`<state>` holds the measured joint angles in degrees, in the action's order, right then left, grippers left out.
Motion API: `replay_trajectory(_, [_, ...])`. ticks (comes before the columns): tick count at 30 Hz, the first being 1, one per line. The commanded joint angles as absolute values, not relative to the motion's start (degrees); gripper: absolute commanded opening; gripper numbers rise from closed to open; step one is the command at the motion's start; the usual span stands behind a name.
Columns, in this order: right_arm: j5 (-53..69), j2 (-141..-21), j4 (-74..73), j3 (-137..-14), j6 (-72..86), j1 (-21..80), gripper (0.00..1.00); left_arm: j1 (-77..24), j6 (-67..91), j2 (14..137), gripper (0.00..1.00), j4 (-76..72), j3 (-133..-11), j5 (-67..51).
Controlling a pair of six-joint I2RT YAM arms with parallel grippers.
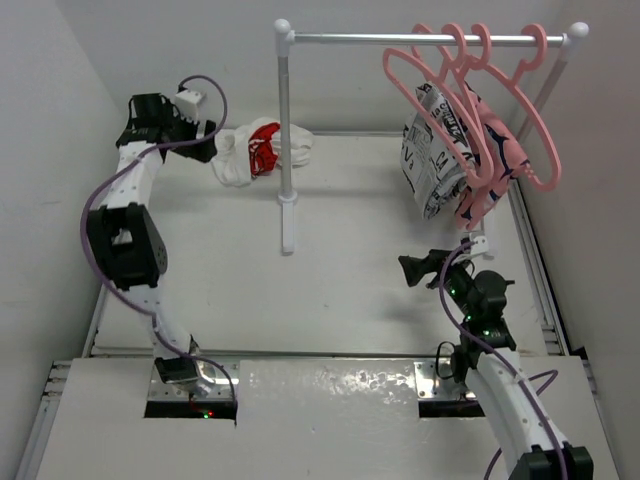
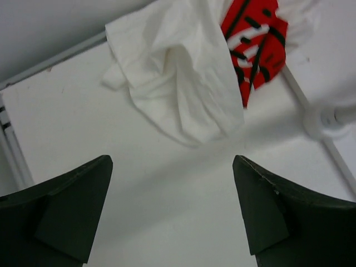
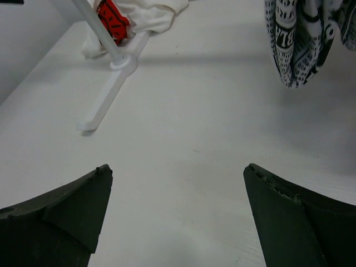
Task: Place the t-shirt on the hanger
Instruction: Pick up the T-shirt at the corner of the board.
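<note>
The white t-shirt (image 1: 250, 152) with its red patch lies crumpled on the table at the back left, beside the rack's post. It also shows in the left wrist view (image 2: 178, 72) and in the right wrist view (image 3: 153, 14). My left gripper (image 1: 204, 150) is open and empty, just left of the shirt and above the bare table (image 2: 172, 162). Salmon-pink hangers hang on the rack's bar at the back right; the rightmost hanger (image 1: 532, 125) appears bare. My right gripper (image 1: 406, 268) is open and empty, low over the table (image 3: 177, 169), below the hangers.
The white-and-metal rack (image 1: 286, 150) stands mid-table, with its foot in both wrist views (image 2: 328, 118) (image 3: 108, 92). A newsprint-patterned shirt (image 1: 430, 165) (image 3: 295, 39) and a pink shirt with navy marks (image 1: 492, 170) hang on two other hangers. White walls close both sides.
</note>
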<state>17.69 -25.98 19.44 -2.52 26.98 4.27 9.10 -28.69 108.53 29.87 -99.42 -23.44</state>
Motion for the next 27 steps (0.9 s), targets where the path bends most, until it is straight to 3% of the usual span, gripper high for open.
replay_trajectory(1, [18.8, -30.0, 23.1, 1.1, 25.1, 4.6, 0.99, 8.2, -20.2, 118.0, 0.87, 26.7, -110.7, -30.4])
replay_trajectory(6, [18.4, -38.1, 20.1, -3.1, 19.4, 4.7, 0.99, 2.7, -27.7, 130.1, 0.93, 22.7, -121.8, -35.2])
replay_trajectory(9, [17.3, -41.8, 18.6, -4.5, 18.4, 4.7, 0.99, 1.4, -20.3, 134.4, 0.98, 14.1, -121.3, -37.8])
replay_trajectory(13, [15.1, -43.9, 17.4, -5.4, 18.0, 4.7, 0.99, 1.2, -12.0, 142.4, 0.99, 6.2, -129.2, -36.6])
replay_trajectory(15, [14.4, -44.2, 16.2, -6.1, 17.9, 4.7, 0.99, 1.2, -12.5, 144.5, 0.94, 5.1, -129.6, -34.5])
replay_trajectory(16, [14.2, -44.2, 15.8, -6.3, 17.8, 4.8, 0.99, 1.1, -13.2, 144.8, 0.89, 5.4, -129.6, -33.7])
replay_trajectory(18, [13.9, -43.9, 14.9, -6.9, 17.5, 4.8, 0.99, 0.8, -16.3, 145.3, 0.62, 8.0, -129.3, -33.0])
replay_trajectory(19, [13.8, -43.8, 14.5, -7.3, 17.1, 4.8, 0.99, 0.6, -17.7, 144.5, 0.31, 8.7, -128.1, -32.3])
replay_trajectory(21, [14.1, -43.0, 13.8, -8.0, 16.4, 4.8, 0.99, 0.5, -17.3, 142.9, 0.0, 9.1, -124.5, -30.8])
replay_trajectory(27, [15.9, -41.3, 7.6, -11.6, 14.1, 4.9, 0.99, 2.6, -13.6, 127.5, 0.0, 11.3, -116.3, -30.1])
